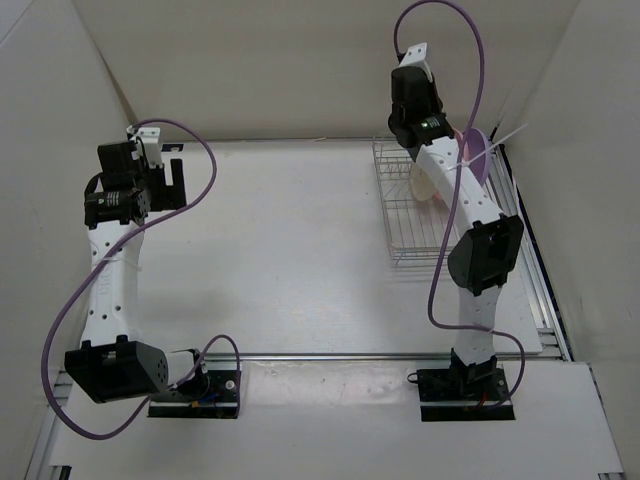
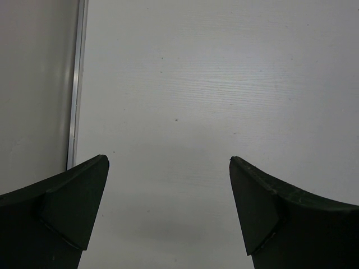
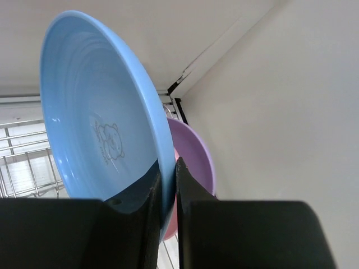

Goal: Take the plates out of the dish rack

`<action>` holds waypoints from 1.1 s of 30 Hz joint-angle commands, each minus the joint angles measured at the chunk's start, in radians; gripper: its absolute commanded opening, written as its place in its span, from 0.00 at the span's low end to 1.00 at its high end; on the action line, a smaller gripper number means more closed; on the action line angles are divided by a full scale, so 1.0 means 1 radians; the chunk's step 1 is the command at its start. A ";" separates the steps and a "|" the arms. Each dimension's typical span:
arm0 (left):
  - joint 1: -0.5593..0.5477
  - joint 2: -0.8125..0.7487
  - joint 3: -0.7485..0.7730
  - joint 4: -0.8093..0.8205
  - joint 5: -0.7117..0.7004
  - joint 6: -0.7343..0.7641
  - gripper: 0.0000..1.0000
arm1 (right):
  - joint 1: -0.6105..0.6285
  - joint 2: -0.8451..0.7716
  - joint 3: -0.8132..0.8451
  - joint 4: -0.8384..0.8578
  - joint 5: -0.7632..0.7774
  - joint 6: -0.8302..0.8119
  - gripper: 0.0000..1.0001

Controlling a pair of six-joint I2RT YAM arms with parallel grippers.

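- The right gripper (image 3: 166, 168) is nearly closed, its two fingers clamped on the lower rim of the blue plate (image 3: 95, 112), one finger on each face.
- The blue plate stands on edge, tilted, with its hollow face turned to the left of the wrist view; a small bear mark shows in the hollow.
- The purple plate (image 3: 196, 157) stands just behind the blue plate on the wall side. A pink edge (image 3: 170, 227) shows below it, close beside the right finger.
- Rack (image 1: 410, 235): it sits at the far right of the table (image 1: 280, 250). In the overhead view the right arm lies across its right half and hides much of it.
- A cream plate (image 1: 425, 187) shows in the rack, beside the arm.
- The side wall (image 3: 291, 112) stands close to the right of the rack and plates.
- A purple cable (image 1: 470, 60) loops over the right arm, above the rack.
- The left gripper (image 2: 168, 159) is spread wide and holds nothing. It hangs over bare table at the far left, well apart from the rack, near a metal strip (image 2: 76, 84) at the wall foot.
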 commanded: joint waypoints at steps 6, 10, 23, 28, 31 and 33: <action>0.003 0.019 0.065 0.026 0.123 -0.060 1.00 | 0.024 -0.131 0.069 -0.023 0.003 0.006 0.00; 0.003 0.118 0.215 0.003 0.327 -0.117 1.00 | 0.034 -0.291 0.098 -0.244 -0.348 0.155 0.00; -0.236 0.475 0.620 0.132 0.780 -0.243 1.00 | 0.034 -0.488 -0.072 -0.379 -0.993 0.149 0.00; -0.296 0.525 0.706 0.182 0.862 -0.264 1.00 | 0.034 -0.452 -0.034 -0.388 -0.981 0.140 0.00; -0.323 0.525 0.706 0.204 0.890 -0.264 1.00 | 0.023 -0.426 -0.004 -0.388 -0.961 0.131 0.00; -0.356 0.525 0.697 0.216 0.890 -0.264 1.00 | 0.023 -0.415 0.013 -0.388 -0.961 0.131 0.00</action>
